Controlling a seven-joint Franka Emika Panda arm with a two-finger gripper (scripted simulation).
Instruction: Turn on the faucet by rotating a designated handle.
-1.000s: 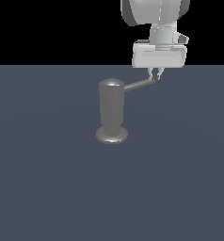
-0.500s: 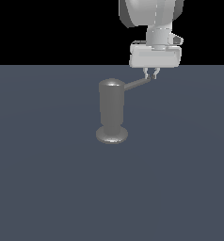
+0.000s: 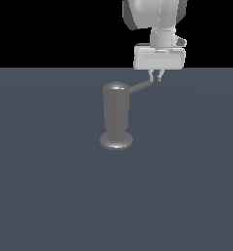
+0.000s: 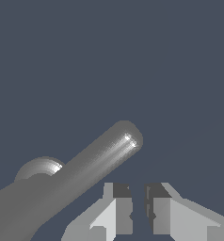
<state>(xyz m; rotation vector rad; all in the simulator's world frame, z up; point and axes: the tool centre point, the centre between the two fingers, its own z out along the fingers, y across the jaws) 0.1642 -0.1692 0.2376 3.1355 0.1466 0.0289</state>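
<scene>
The faucet (image 3: 117, 115) is a grey upright cylinder on a flared round base, standing mid-scene in the exterior view. Its handle (image 3: 142, 87), a thin rod, sticks out from near the top toward the exterior view's right and slightly upward. My gripper (image 3: 156, 76) hangs just above the rod's tip, fingers pointing down. In the wrist view the handle (image 4: 104, 155) runs diagonally with its rounded tip beside my gripper (image 4: 137, 207). The fingers (image 4: 117, 207) stand almost together with only a narrow gap and nothing between them. A rounded part of the faucet (image 4: 38, 168) shows behind the rod.
A flat dark blue-grey floor (image 3: 50, 196) surrounds the faucet, and black background lies beyond its far edge. No other objects are in view.
My gripper has shifted a little toward the exterior view's left, and the handle's tip has swung slightly the same way with it.
</scene>
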